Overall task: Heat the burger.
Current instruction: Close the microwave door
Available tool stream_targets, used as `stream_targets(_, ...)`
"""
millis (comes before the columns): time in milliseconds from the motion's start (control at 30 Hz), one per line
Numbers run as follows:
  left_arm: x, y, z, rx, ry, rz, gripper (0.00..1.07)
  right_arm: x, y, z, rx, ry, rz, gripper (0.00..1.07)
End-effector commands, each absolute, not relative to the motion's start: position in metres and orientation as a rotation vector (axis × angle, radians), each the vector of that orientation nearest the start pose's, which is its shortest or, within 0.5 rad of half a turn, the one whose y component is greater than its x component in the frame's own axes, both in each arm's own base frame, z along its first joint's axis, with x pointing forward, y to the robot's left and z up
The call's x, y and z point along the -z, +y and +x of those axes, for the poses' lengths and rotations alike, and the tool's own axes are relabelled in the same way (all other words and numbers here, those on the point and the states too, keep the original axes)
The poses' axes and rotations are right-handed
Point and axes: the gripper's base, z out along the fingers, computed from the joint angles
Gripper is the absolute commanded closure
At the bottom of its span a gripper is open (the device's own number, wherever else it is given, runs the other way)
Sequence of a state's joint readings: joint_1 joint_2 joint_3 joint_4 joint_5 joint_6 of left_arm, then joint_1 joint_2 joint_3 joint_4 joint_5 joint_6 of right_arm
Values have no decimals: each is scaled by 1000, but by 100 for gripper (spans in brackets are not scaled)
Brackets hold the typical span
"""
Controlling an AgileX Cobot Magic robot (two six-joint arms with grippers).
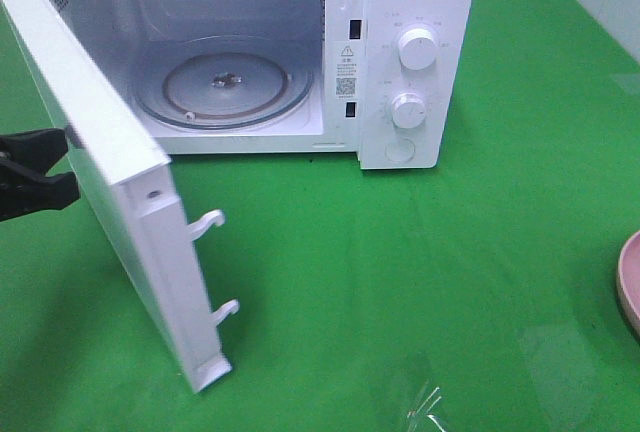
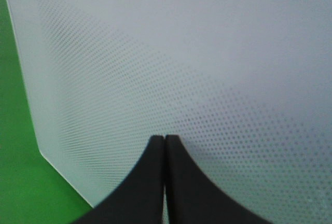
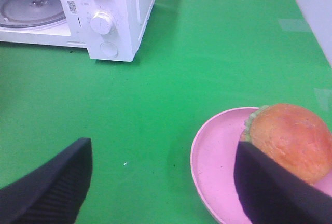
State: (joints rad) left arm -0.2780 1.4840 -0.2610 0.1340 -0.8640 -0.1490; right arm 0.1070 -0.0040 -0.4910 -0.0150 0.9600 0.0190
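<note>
The burger (image 3: 290,138), a golden-brown bun with a green lettuce edge, sits on a pink plate (image 3: 215,156) in the right wrist view. My right gripper (image 3: 161,185) hovers open over the plate's near side. One finger is beside the burger and the other is over the green cloth. In the high view only the plate's rim (image 1: 630,287) shows at the right edge, and the burger is out of frame. The white microwave (image 1: 410,62) stands with its door (image 1: 120,212) swung wide open. My left gripper (image 2: 165,140) is shut, with its tips at the door's dotted outer face.
Inside the microwave the glass turntable (image 1: 225,87) is bare. Two knobs (image 1: 416,49) and a round button are on its right panel. Two door latch hooks (image 1: 210,220) stick out toward the table's middle. Green cloth (image 1: 420,282) covers the table between microwave and plate.
</note>
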Motion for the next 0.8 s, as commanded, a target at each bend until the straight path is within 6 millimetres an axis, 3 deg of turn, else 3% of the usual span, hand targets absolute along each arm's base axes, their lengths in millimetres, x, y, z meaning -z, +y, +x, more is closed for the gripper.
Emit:
stream_targets(33, -167, -90, 228, 350, 1803, 307, 107, -283, -2, -5, -57, 1921, -89, 31)
stream_targets(267, -163, -109, 238, 319, 1808, 300, 107, -283, -2, -5, -57, 1921, -89, 31)
stream_targets(333, -162, -132, 249, 309, 1797, 320, 107, -283, -2, -5, -57, 1921, -89, 31)
stream_targets(800, -170, -202, 288, 283, 1708, 343, 107, -283, -2, -5, -56, 1921, -90, 31)
